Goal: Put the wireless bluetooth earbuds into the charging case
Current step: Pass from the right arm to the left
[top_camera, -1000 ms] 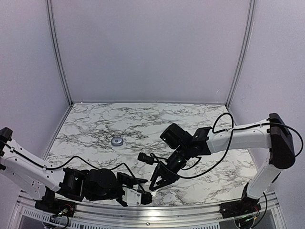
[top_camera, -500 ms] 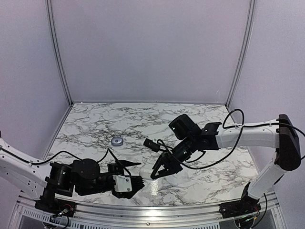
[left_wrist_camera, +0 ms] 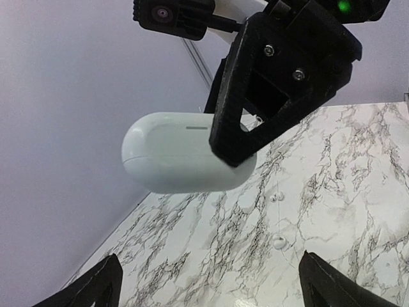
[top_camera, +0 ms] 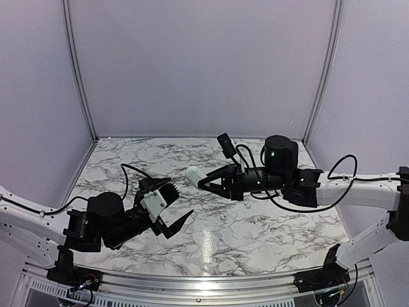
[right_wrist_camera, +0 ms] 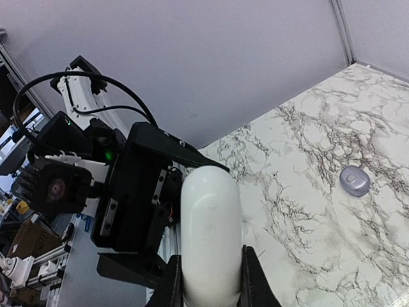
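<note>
My right gripper (top_camera: 206, 181) is shut on a white pill-shaped charging case (top_camera: 193, 173), lid closed, held in the air and pointing left. In the right wrist view the case (right_wrist_camera: 209, 217) stands between the two fingers. My left gripper (top_camera: 179, 202) is open and empty, facing the case from just below and to the left. The left wrist view shows the case (left_wrist_camera: 169, 153) above that gripper's wide-apart fingertips (left_wrist_camera: 101, 284). Two tiny white earbuds (top_camera: 225, 217) (top_camera: 247, 206) lie on the marble table under the right arm. In the left wrist view they are the earbuds (left_wrist_camera: 279, 242) (left_wrist_camera: 276, 198).
A small grey pebble-shaped case (right_wrist_camera: 354, 180) lies on the marble table (top_camera: 268, 236) at the left; my left gripper hides it in the top view. Pale walls close the back and both sides. The metal rail (top_camera: 204, 281) runs along the near edge.
My right gripper has lifted the white case from low near the front up and toward the back, turning level. The left gripper has risen from the near edge and opened wide.
</note>
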